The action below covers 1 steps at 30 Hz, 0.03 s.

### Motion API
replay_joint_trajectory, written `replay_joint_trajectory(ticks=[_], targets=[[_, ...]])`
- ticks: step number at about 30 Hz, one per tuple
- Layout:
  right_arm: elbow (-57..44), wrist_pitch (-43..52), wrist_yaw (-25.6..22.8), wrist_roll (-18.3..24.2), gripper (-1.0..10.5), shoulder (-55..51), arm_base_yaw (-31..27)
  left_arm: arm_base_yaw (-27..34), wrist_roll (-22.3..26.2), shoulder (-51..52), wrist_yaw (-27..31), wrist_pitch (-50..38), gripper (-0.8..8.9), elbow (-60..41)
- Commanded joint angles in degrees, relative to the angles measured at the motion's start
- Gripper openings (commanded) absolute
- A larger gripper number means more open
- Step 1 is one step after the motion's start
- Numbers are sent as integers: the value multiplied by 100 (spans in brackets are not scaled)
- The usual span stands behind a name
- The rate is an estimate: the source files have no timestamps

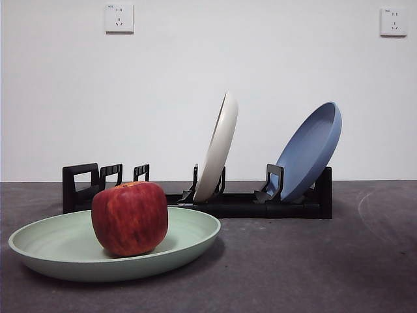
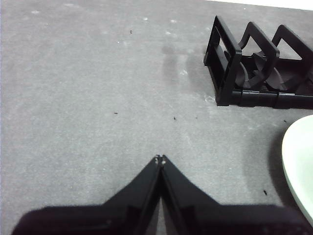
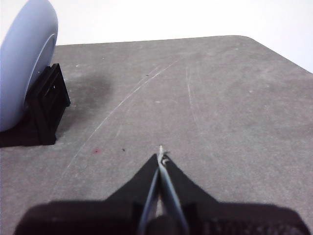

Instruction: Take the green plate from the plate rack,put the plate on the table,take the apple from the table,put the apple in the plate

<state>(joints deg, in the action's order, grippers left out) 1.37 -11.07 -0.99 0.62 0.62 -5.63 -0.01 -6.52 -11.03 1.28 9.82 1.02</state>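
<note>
The green plate [image 1: 58, 244] lies flat on the table [image 1: 313, 267] at the front left. The red apple [image 1: 129, 218] stands upright in it. The black plate rack [image 1: 254, 204] stands behind, holding a cream-white plate [image 1: 218, 149] and a blue plate [image 1: 311, 150]. Neither gripper shows in the front view. My left gripper [image 2: 160, 159] is shut and empty above bare table, apart from the rack's end handle [image 2: 226, 68] and the green plate's rim [image 2: 299, 161]. My right gripper [image 3: 160, 155] is shut and empty above bare table, apart from the rack's other end [image 3: 46, 105] and the blue plate [image 3: 24, 58].
A white wall with two sockets [image 1: 119, 18] stands behind the table. The table's rounded far corner [image 3: 254, 41] shows in the right wrist view. Faint scratch marks [image 3: 122, 105] cross the surface there.
</note>
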Motion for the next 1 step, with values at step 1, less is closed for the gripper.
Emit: replay_joint_trajectory(ticks=[1], targets=[[-52,42,11,-61,1,0,4,20,61,-2,-17,-39,-4,-46]])
